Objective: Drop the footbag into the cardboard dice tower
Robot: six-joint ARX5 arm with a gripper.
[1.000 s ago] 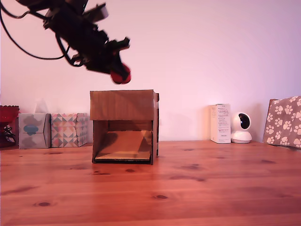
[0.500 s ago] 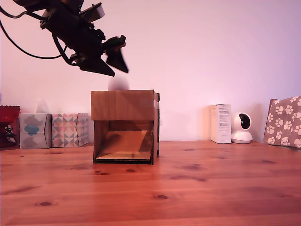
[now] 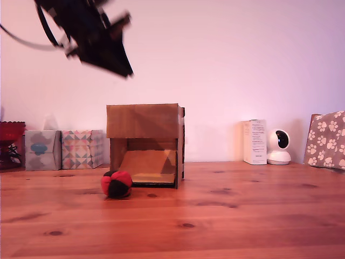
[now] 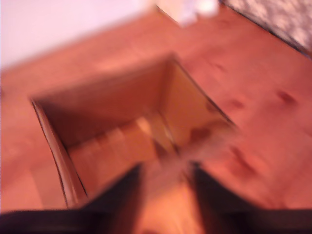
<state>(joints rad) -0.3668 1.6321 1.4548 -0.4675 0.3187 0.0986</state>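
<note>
A: Where is the footbag [image 3: 116,184] now?

B: It lies on the wooden table [image 3: 242,216], just in front of the cardboard dice tower [image 3: 144,143], near the corner of the front opening on the exterior view's left. It is out of the tower and nothing holds it.

A: How will it handle, do you think?

B: I judge it soft and light, with sewn red and black panels and probably a loose filling. It should give under pressure and sit quietly, not roll far. I would take it across the middle, from above, with the fingers on two opposite sides.

A: And the tower?

B: Brown corrugated cardboard, nearly cubic, stiff but light. The ramp inside slopes down to the opening. In the wrist view the top is open, though that view is very blurred.

A: The gripper [image 4: 165,200]?

B: It hangs high above the tower, empty. Two dark fingers [image 4: 122,195] stand apart with a gap between them, so it is not closed.

A: Other things?

B: Patterned tissue boxes [image 3: 62,149] at the exterior view's left, a white carton [image 3: 254,142] at its right.
</note>
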